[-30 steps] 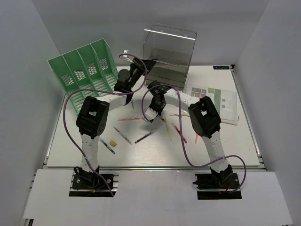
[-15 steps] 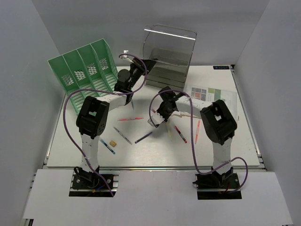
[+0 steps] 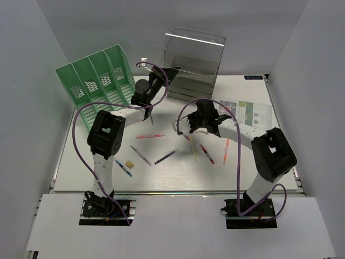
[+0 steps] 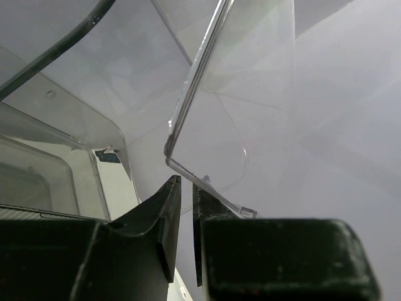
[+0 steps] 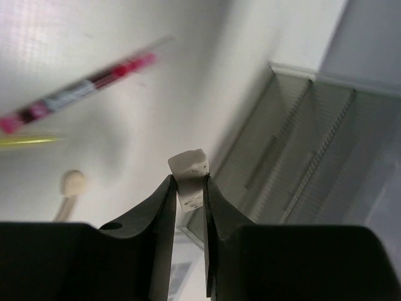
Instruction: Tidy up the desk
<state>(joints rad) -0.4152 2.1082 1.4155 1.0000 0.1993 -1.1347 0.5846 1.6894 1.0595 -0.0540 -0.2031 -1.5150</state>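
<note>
Desk (image 3: 259,162) beneath right pincer (image 5: 188,183), clenched on white block (image 5: 188,166), left pincer (image 4: 186,183) grip unclear

Pens (image 3: 150,136) lie scattered on the white desk (image 3: 178,175) before a green file rack (image 3: 99,81)

Green file rack (image 3: 99,81) and clear drawer box (image 3: 194,59) block the desk (image 3: 178,181) back, pens (image 3: 166,157) strewn across the middle, near strip bare

Left arm (image 3: 102,167), right arm (image 3: 240,131), both white links with chunky black joints, purple cables (image 3: 74,141) looping off, black bases (image 3: 105,208), black fingers (image 5: 160,219).
</note>
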